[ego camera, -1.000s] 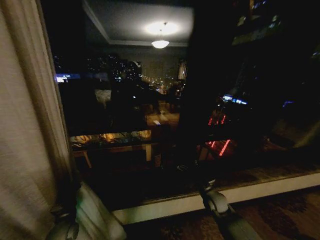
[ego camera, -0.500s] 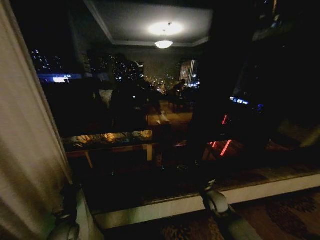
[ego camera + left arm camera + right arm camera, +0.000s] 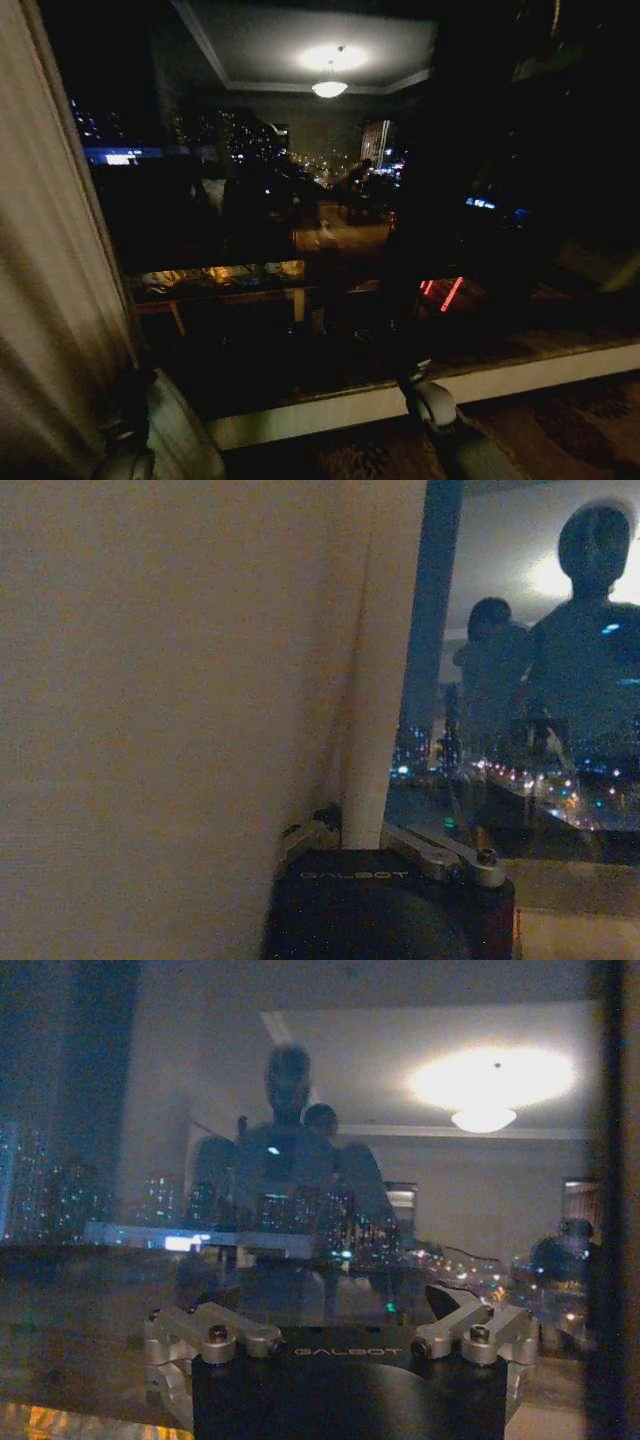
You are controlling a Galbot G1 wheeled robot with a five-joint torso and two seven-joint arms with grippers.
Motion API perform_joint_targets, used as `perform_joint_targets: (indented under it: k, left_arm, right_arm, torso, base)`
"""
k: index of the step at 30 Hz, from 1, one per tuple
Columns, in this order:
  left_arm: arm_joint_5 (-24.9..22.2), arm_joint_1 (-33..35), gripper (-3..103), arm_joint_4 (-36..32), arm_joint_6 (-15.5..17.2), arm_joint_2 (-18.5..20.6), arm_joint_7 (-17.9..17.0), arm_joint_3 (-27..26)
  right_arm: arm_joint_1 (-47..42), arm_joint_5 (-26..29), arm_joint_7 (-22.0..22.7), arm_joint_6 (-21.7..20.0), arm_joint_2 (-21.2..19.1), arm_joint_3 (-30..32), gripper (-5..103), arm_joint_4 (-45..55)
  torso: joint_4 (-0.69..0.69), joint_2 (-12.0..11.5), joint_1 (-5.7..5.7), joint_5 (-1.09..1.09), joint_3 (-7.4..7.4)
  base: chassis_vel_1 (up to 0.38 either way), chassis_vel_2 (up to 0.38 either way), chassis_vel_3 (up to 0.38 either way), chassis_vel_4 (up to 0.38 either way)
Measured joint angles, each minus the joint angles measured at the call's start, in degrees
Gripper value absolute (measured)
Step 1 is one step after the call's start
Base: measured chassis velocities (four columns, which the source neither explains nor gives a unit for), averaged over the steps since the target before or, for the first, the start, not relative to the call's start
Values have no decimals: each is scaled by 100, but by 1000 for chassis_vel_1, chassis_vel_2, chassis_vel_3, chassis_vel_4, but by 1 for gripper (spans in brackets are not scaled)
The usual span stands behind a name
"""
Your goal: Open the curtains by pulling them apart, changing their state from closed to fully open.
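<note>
Left end effector clamped on the curtain edge. Right end effector open, empty, facing the window. Risk: thin fabric slipping out under pull.

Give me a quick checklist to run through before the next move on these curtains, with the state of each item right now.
1. Left gripper has the curtain: ok, its fingers close on the panel's edge fold.
2. Curtain pulled off the window glass: not fully on the robot's left side, where the panel still hangs over part of the glass.
3. Right-hand panel drawn back: cannot tell, that side is too dark.
4. Right gripper free: ok, fingers spread, nothing between them, facing the glass.
5. Fabric slack or taut in the grip: cannot tell.
</note>
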Motion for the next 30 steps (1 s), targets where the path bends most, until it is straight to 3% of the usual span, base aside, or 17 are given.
perform_joint_targets:
  k: [12, 17, 21, 30]
  left_arm:
    - [16, -127, 0, 115, 32, 80, -90, 40]
    - [-22, -285, 0, 362, -28, 176, -250, -216]
    - [-207, -584, 0, 1010, -178, 525, -459, -704]
    - [-506, -827, 0, 2121, -271, 1276, -561, -1408]
  right_arm:
    - [0, 0, -1, 0, 0, -1, 100, -2]
    - [0, 0, -1, 0, -1, 1, 100, -2]
    - [0, 0, -1, 0, 0, 0, 100, -1]
    - [0, 0, -1, 0, 0, 1, 100, -1]
  torso:
    - [-1, -2, 3, 1, 2]
    - [-2, -2, 3, -2, 2]
    - [0, -1, 2, -2, 0]
    - [1, -2, 3, -4, 1]
  base:
    - [61, 49, -64, -55]
    - [-24, -11, 17, 15]
    - [0, 0, 0, 0]
    - [0, 0, 0, 0]
